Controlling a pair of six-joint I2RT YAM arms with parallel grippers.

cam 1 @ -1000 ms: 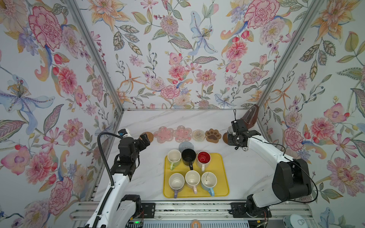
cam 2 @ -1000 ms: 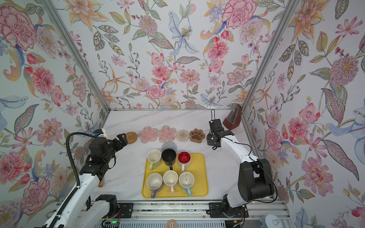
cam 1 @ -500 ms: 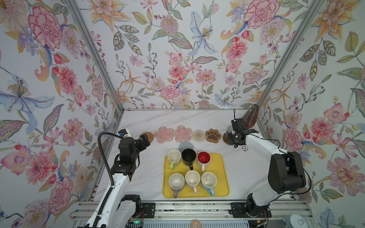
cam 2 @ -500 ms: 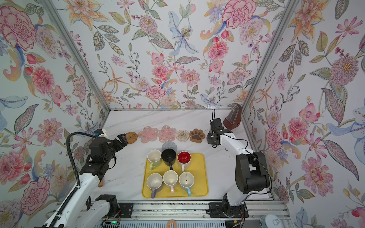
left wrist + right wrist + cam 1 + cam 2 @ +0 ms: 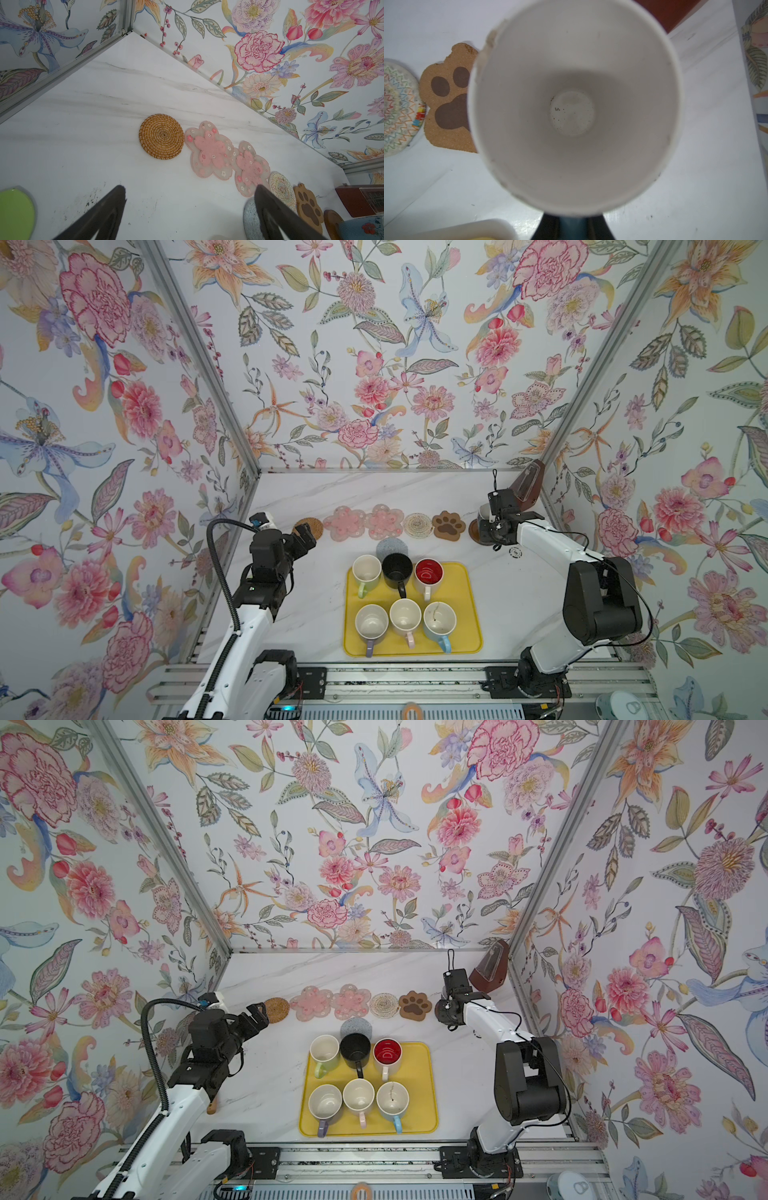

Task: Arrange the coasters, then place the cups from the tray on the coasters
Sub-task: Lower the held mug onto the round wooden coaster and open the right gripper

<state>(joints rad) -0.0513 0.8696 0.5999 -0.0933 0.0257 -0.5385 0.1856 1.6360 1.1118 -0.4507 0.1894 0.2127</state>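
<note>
Five coasters lie in a row at the back: tan rattan, two pink flowers, beige woven and paw-print. A grey speckled coaster lies behind the yellow tray. The tray holds several cups, among them black and red-inside. My right gripper is shut on the handle of a light blue cup. This cup is over the dark wooden coaster; I cannot tell if it rests on it. My left gripper is open and empty near the rattan coaster.
A brown metronome stands in the back right corner, just behind the right gripper. A flat green thing lies under the left arm by the left wall. Flowered walls close in the table on three sides.
The right arm's elbow has swung a little, while its gripper and the blue cup stay almost in place beside the paw-print coaster. The left arm has not moved.
</note>
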